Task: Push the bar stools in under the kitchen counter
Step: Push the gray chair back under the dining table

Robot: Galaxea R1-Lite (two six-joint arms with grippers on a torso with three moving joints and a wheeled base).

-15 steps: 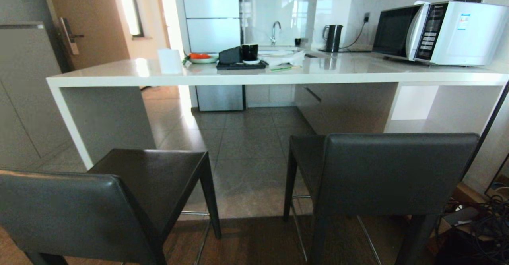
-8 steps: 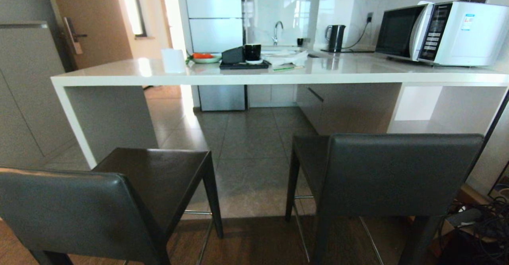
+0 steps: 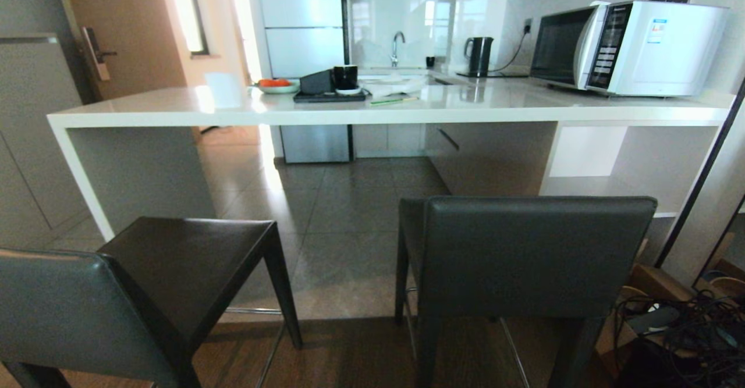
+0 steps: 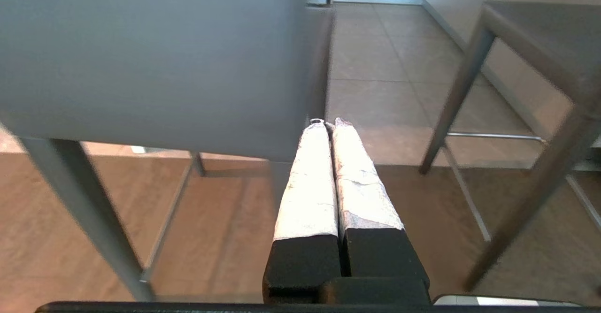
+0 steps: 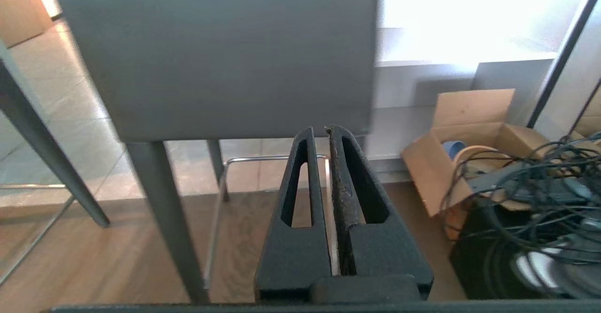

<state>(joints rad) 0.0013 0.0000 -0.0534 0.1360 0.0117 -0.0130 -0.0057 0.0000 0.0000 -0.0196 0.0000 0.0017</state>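
Note:
Two dark grey bar stools stand on my side of the white kitchen counter (image 3: 372, 116), clear of its edge. The left stool (image 3: 145, 283) is angled, its backrest at the lower left. The right stool (image 3: 535, 254) faces the counter squarely. Neither arm shows in the head view. My left gripper (image 4: 327, 122) is shut and empty, its tips at the right edge of the left stool's backrest (image 4: 150, 55). In the right wrist view my right gripper (image 5: 320, 129) is shut and empty at the lower edge of the right stool's backrest (image 5: 220, 50).
A microwave (image 3: 628, 47), a kettle (image 3: 478, 55), a dark tray with cups (image 3: 329, 88) and a bowl stand on the counter. A cardboard box (image 5: 465, 139) and tangled cables (image 3: 681, 330) lie on the floor at the right. Tiled floor (image 3: 349, 225) runs under the counter.
The whole head view has shifted left between the earlier frames and now, so the camera has moved. The stools keep their places relative to the counter.

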